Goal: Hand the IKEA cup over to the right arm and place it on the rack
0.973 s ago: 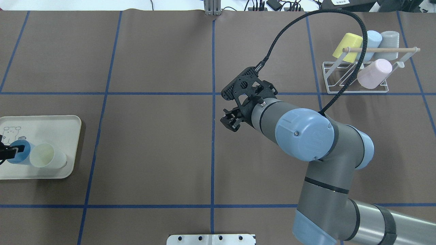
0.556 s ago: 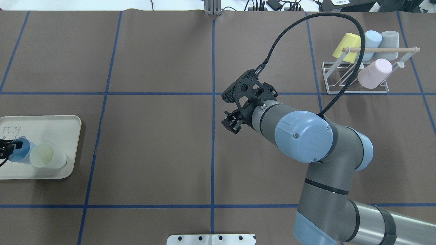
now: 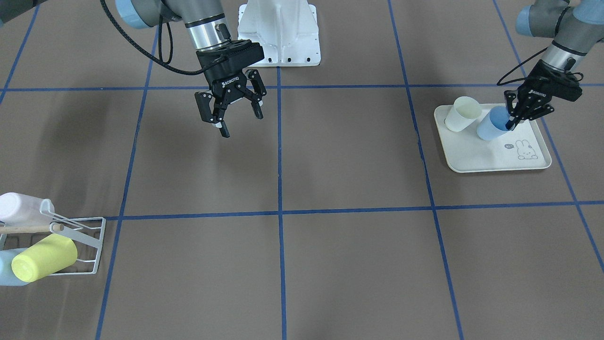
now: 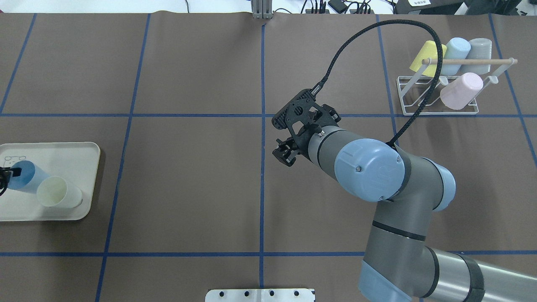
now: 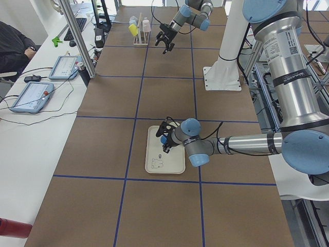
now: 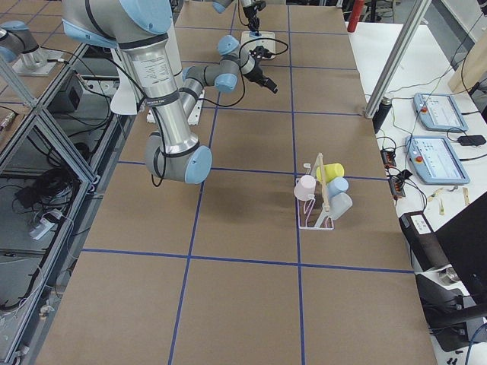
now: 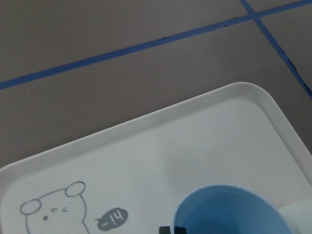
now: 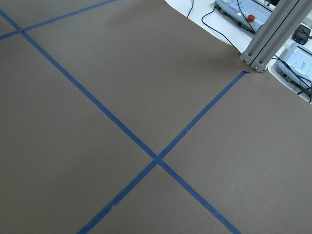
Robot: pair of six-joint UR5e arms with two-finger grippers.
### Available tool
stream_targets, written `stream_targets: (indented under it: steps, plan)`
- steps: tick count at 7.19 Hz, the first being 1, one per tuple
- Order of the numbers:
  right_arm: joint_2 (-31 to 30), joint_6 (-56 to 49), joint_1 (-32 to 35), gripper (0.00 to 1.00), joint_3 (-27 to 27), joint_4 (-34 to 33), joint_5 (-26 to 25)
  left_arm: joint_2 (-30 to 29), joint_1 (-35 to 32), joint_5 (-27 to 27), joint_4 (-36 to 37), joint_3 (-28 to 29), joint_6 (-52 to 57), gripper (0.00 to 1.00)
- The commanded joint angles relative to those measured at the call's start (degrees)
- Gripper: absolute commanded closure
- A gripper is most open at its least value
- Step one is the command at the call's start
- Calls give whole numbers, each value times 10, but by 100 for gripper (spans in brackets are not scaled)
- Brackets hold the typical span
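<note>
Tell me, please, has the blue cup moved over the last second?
Yes. In the overhead view, the blue cup has shifted toward the animal print, while the cream cup stays put.

**Pastel cups on a brown table (image 4: pixel 188 176) gridded with blue lines**

Left edge of the overhead view: a blue cup (image 4: pixel 26 178), a pale cream cup (image 4: pixel 58 192), and a cream tray (image 4: pixel 63 157) printed with a grey line-drawn animal. Upper right: a white rack (image 4: pixel 419 113) with a yellow cup (image 4: pixel 427 56), light-blue cup (image 4: pixel 457 49), grey cup (image 4: pixel 479 49) and pink cup (image 4: pixel 461 90).
</note>
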Motion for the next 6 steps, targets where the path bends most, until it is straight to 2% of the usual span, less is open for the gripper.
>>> stream_targets:
  steps: [1,2,3,4,5,6]
  plan:
    - [0,1,-2,1,-1,2,-1,-1,-99,-28,5,-18,55,100]
    - [1,2,-7,1,-3,2,-14,-23,-146,-93,4,-20,55,100]
    - [3,3,-14,1,-12,3,-37,-38,-154,-135,4,-37,17,100]
    - [2,2,-19,1,-18,24,-51,-65,-155,-148,4,-67,-93,100]
    - [-1,1,-22,1,-41,84,-51,-88,-153,-157,2,-108,-229,100]
    - [-1,-5,-24,1,-81,165,-50,-103,-148,-191,1,-144,-308,100]
